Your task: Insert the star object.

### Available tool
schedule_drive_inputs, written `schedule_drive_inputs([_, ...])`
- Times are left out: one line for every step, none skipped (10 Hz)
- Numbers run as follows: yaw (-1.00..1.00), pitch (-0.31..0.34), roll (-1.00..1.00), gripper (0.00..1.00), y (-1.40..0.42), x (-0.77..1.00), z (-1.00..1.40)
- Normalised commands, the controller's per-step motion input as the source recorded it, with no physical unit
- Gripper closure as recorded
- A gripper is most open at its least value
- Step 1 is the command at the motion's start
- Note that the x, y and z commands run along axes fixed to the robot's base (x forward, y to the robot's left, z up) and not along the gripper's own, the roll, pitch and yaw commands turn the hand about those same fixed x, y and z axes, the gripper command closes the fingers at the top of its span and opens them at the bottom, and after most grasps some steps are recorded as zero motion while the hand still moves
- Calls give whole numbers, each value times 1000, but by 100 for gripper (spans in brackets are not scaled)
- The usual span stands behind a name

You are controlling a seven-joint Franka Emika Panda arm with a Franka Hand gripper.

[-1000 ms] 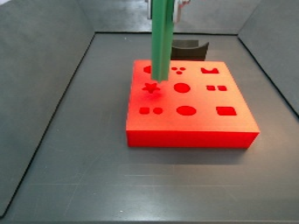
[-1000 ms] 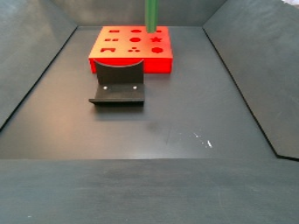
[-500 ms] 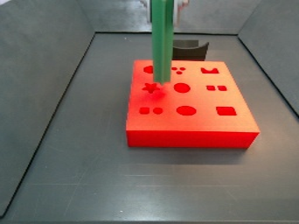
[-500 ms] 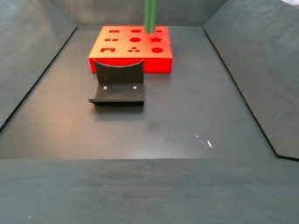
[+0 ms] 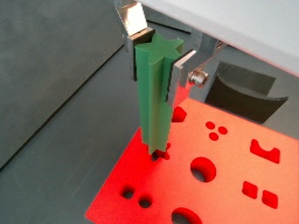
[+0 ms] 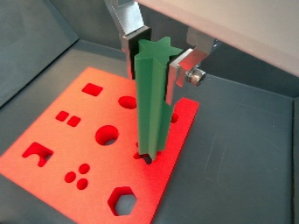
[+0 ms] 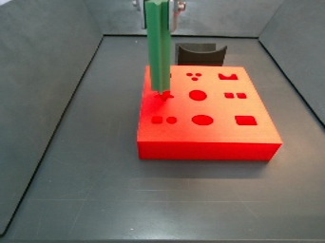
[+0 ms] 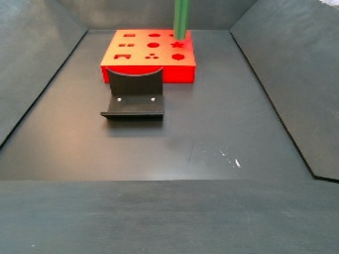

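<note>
Green and upright, the star object (image 5: 153, 98) is pinched at its top by the gripper (image 5: 163, 51), its lower tip just above the red block's (image 5: 222, 188) star hole, directly beneath the gripper.

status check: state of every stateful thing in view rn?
gripper: above the red block, shut on the star object's top end
star object: upright, held, lower tip at the star hole
red block: flat on the floor, all holes unfilled
fixture: on the floor beside the red block, nothing on it
</note>
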Motion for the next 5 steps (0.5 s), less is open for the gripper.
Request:
schedule_drive_inputs([66, 67, 0, 100, 0, 351, -43])
schedule_drive_inputs([69, 40, 0, 100, 37, 257, -3])
schedule_drive_inputs([71, 14, 0, 100, 97, 86, -51])
schedule_drive_inputs([89, 0, 0, 100, 66, 37, -106])
schedule_drive_inputs([3, 0, 30, 100, 69, 0, -91])
